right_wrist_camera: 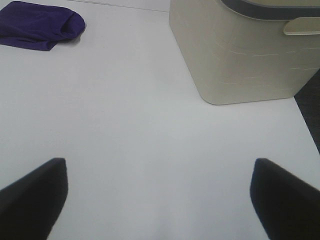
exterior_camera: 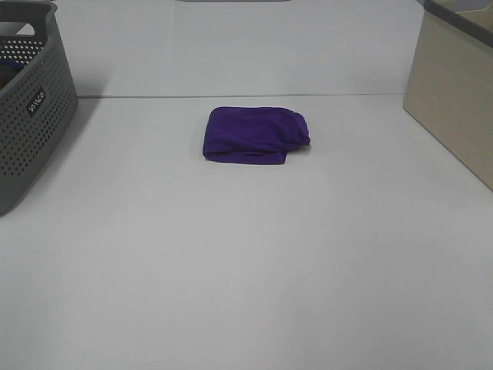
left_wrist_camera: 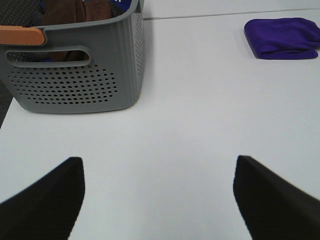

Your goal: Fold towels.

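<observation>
- Since my two grippers are both wide apart and holding nothing, any slip would come when I go to grab something next. My left gripper (left_wrist_camera: 159, 200) hangs over bare table, and my right gripper (right_wrist_camera: 159, 200) does too.
- The purple towel (exterior_camera: 256, 135) lies near the far middle of the white table (exterior_camera: 246, 270), already folded into a small thick bundle. It looks done to me, though one edge bulges a little.
- If I reach for that towel again and pinch only the top layer, the fold could open up and I would have to start over.
- The towel is well apart from both my grippers, so a long reach could make me push it along the smooth table instead of picking it up.
- The grey basket (left_wrist_camera: 80, 70) sits by my left side, with brown and blue cloth inside. I think the next towel is in there. My fingers could catch on the basket wall or its handle, or tip it.
- I might pull out two cloths at once, because they are piled together.
- The beige bin (right_wrist_camera: 240, 55) stands close to my right side. If I swing my right arm fast, I could bump it.
- A new towel dropped on top of the purple one would mess up the neat fold.
</observation>
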